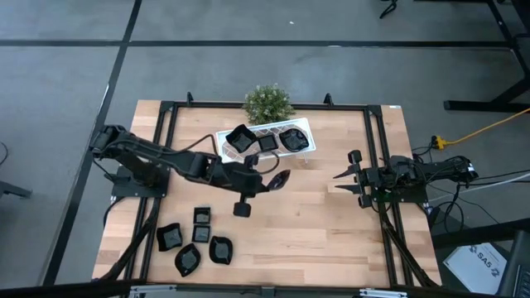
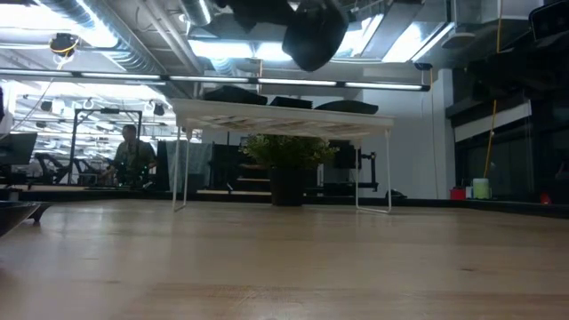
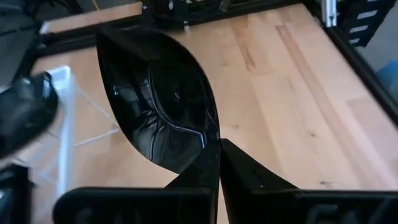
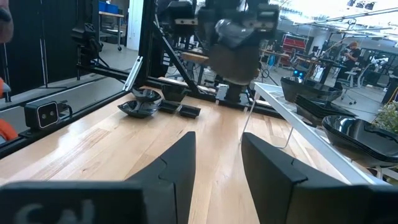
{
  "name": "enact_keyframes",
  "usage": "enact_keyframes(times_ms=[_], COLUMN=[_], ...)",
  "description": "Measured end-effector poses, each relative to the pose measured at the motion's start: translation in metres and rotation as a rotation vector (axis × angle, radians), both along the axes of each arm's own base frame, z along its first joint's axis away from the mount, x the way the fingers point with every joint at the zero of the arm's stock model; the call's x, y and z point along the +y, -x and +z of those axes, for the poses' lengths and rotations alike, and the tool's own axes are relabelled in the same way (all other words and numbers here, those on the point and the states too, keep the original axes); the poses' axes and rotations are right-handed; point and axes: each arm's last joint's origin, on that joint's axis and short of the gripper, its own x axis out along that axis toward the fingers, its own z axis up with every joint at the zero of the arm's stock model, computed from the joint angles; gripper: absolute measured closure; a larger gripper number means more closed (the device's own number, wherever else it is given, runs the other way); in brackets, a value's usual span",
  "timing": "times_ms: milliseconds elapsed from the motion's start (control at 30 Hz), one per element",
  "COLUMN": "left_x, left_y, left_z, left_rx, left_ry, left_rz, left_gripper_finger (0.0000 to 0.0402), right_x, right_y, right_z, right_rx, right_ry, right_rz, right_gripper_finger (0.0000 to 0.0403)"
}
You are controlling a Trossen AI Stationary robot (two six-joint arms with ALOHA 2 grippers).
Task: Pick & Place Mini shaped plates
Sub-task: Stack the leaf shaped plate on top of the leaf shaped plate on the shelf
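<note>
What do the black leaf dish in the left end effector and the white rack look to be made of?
Leaf-shaped dish: glossy black, likely glazed ceramic or hard plastic; sharp highlights trace its moulded ribs. White rack: thin white legs and a lattice top, probably coated metal wire, though plastic cannot be ruled out.

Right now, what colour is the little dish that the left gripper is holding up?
Glossy black: the leaf-shaped dish, seen best in the left wrist view, pinched by the left gripper.

white lattice rack (image 1: 308, 137) beside a small green plant (image 1: 267, 103) on the wooden table (image 1: 315, 223)
</note>
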Motion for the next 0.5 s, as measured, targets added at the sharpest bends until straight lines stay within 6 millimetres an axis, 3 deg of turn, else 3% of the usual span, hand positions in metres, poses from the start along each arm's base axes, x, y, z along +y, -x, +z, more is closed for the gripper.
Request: enact_keyframes(times_ms=[367,500], left_x=[0.027,0.039], left_y=[-0.006,-0.006], left_z=[0.032,0.033], left_rx=[-0.019,-0.012], left_ry=[-0.126,-0.131], left_rz=[0.005,0.036], left_gripper_finger=[0.0399,0.0400], right_x=[0.000,0.000], right_y=[0.000,0.000], right_z=[0.000,0.000], right_rx=[0.000,0.000], right_ry=[0.000,0.000], right_rz=[0.000,0.000], right_gripper_finger=[0.0273,0.0273])
